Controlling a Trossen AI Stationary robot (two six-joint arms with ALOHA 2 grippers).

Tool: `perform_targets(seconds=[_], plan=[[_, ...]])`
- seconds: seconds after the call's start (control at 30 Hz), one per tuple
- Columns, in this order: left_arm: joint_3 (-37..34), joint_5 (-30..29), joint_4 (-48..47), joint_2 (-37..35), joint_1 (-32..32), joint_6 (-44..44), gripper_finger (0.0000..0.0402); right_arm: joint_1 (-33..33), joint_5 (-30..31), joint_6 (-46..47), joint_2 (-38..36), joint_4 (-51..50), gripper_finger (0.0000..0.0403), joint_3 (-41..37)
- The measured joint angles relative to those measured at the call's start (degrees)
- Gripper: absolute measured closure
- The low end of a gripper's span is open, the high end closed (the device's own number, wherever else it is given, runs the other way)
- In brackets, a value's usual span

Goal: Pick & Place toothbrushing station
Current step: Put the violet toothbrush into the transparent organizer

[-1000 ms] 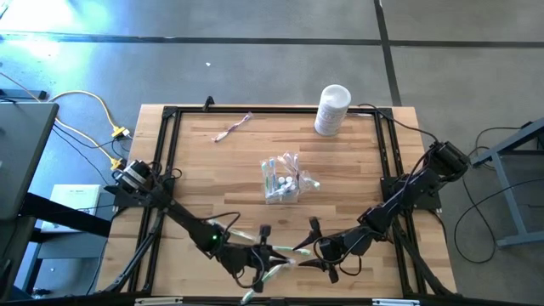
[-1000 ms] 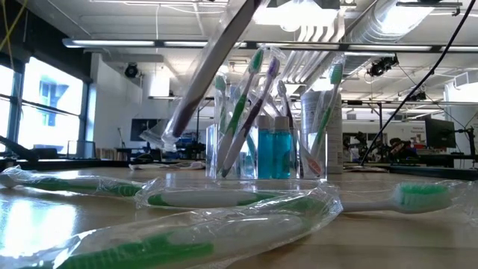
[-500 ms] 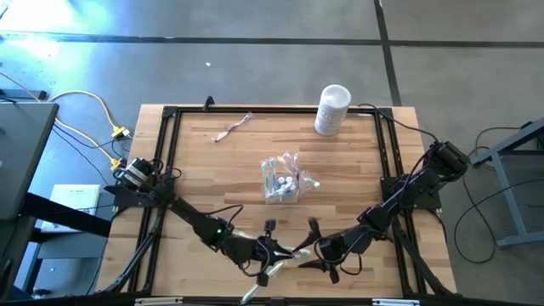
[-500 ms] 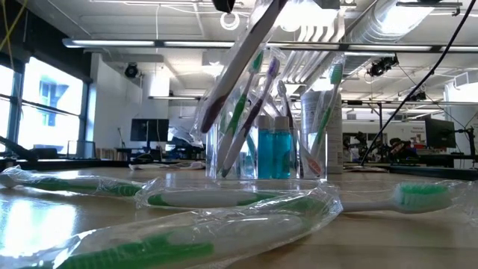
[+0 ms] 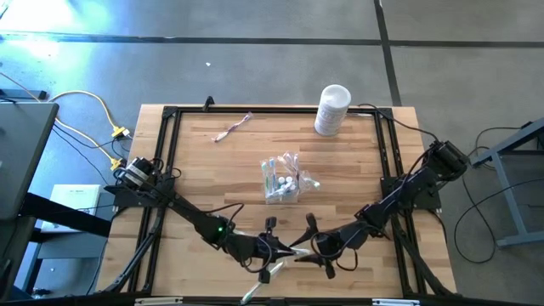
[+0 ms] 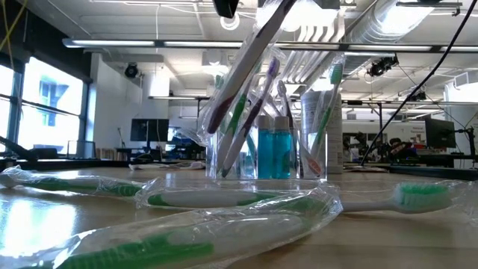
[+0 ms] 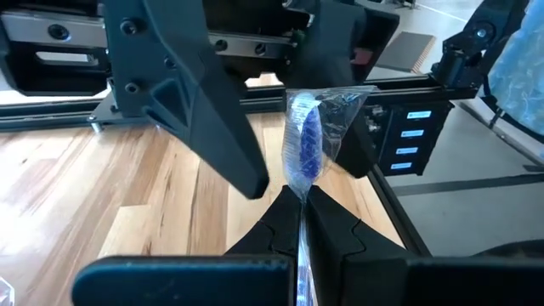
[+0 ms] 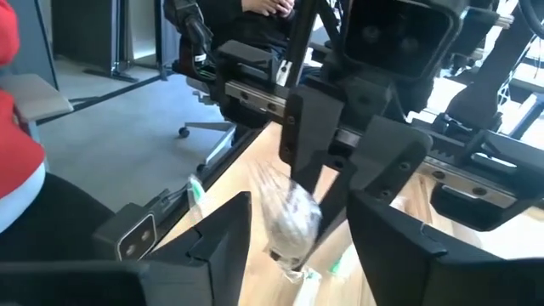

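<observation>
A wrapped toothbrush (image 7: 303, 149) with a blue-bristled head is pinched in the left hand (image 5: 274, 252), low in the middle of the high view, near the front edge of the table (image 5: 225, 174); the left wrist view shows the two fingers clenched tight on its handle with the clear wrapper crinkled round the head. The right hand (image 5: 311, 252) sits just beside it on the right, its fingers spread to either side of the wrapped head in the right wrist view, not closed on it. In the low view that same brush (image 6: 246, 63) hangs tilted from the top of the frame, in front of the clear plastic cup (image 6: 263, 153). The cup stands at the centre of the table in the high view (image 5: 281, 181), bristling with upright toothbrushes (image 6: 328, 112) and holding teal tubes (image 6: 273, 152). Several more wrapped pale green toothbrushes lie flat on the wood in the low view's foreground: one (image 6: 246, 199) across the middle, one (image 6: 149, 246) at the lower left, and one with a green head (image 6: 407, 197) at the right. A pink toothbrush (image 5: 231, 128) lies alone toward the upper left of the table. A white canister (image 5: 331, 110) stands at the upper right corner.
</observation>
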Motion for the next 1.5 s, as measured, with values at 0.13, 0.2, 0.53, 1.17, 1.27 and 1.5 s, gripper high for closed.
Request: perform_targets(seconds=[0.13,0.2,0.53,1.17,1.27,1.5], plan=[[0.0,0.0,-0.1,0.0,0.0,0.0,0.0401,0.0,-0.6,-0.3,0.0,0.0,0.0253,0.0],[0.0,0.0,-0.1,0.0,0.0,0.0,0.0401,0.0,-2.0,-0.5,0.0,0.0,0.0279,0.0],[0.0,0.1,-0.2,0.0,0.0,0.0,0.0401,0.0,-4.1,-3.0,0.0,-0.4,0.0383,0.0],[0.0,-1.0,-0.2,0.0,0.0,0.9,0.0259,1.3,-1.8,2.1,0.0,-3.7,0.0387,0.0],[0.0,-1.0,-0.2,-0.1,0.0,0.5,0.0225,3.5,4.2,2.2,-0.7,-6.8,0.0387,0.0],[0.0,0.1,-3.3,-0.1,0.0,-0.2,0.0202,9.3,19.1,5.2,-7.1,-12.9,0.0387,0.6]])
